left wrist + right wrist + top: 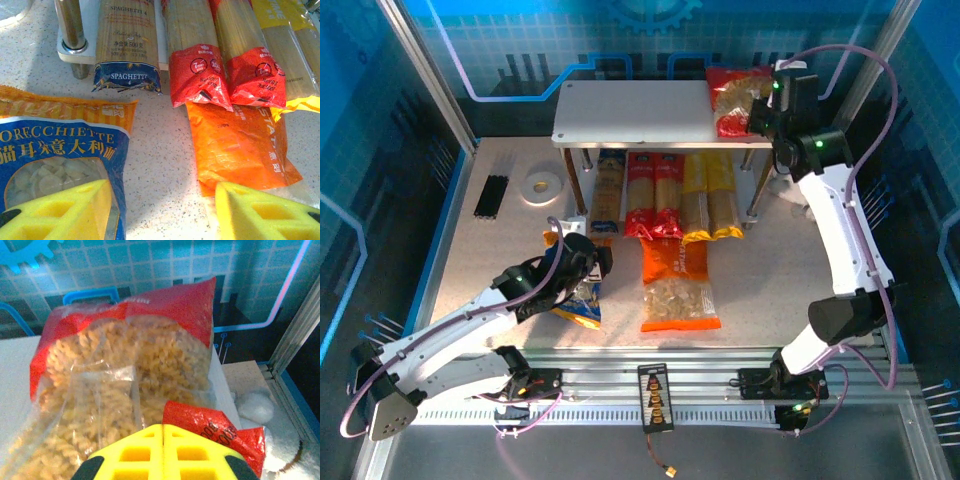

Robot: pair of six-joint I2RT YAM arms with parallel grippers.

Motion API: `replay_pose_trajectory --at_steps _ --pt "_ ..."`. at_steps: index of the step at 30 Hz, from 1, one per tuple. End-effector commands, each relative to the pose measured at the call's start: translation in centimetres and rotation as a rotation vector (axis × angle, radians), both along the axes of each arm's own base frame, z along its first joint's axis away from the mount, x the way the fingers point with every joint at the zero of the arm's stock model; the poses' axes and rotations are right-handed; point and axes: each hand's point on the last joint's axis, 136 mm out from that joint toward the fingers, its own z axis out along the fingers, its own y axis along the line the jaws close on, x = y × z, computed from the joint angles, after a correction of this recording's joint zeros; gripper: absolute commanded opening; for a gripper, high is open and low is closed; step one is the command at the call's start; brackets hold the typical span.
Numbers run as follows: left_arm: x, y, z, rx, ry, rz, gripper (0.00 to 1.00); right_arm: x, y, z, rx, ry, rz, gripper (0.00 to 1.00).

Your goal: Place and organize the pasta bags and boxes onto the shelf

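The red bag (125, 355) is being rested at the shelf's (630, 110) right end.
The right gripper's (162, 437) fingers are being held together at its hem, the left gripper's (161, 195) apart; snagged film could be dragging it off.

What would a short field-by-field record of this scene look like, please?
shelf top board: red fusilli bag lying at its right end
lower tier: five spaghetti packs side by side, ends sticking out the front
table: orecchiette bag and orange bag lying flat before the shelf
left gripper: open, above the gap between those two bags
right gripper: jaws together at the fusilli bag's near edge
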Motion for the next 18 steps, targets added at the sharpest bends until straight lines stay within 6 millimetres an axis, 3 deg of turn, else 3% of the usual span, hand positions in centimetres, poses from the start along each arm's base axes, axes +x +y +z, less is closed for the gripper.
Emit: replay_pose_trajectory --at_steps 1,7,10,13,15,18 --pt "0.0 0.4 -0.6 0.014 0.009 0.016 0.58 -2.0 -0.8 -1.6 -0.005 0.066 -0.010 0.00" --pt "0.0 0.2 -0.7 0.016 0.015 0.009 0.58 -2.8 -0.7 -5.3 0.029 0.157 0.008 0.00" --pt "0.0 0.2 -0.7 0.016 0.013 0.011 0.58 -3.0 -0.4 -6.2 0.057 0.170 0.026 0.01" --pt "0.0 0.2 -0.7 0.018 0.015 0.010 0.58 -3.1 0.0 -6.1 0.082 0.163 0.049 0.29" --pt "0.0 0.2 -0.9 0.021 0.019 0.009 0.58 -3.1 0.2 -5.7 0.098 0.152 0.062 0.39" --pt "-0.2 0.3 -1.2 0.027 0.030 0.006 0.58 -3.5 0.4 -4.0 0.125 0.104 0.080 0.43"
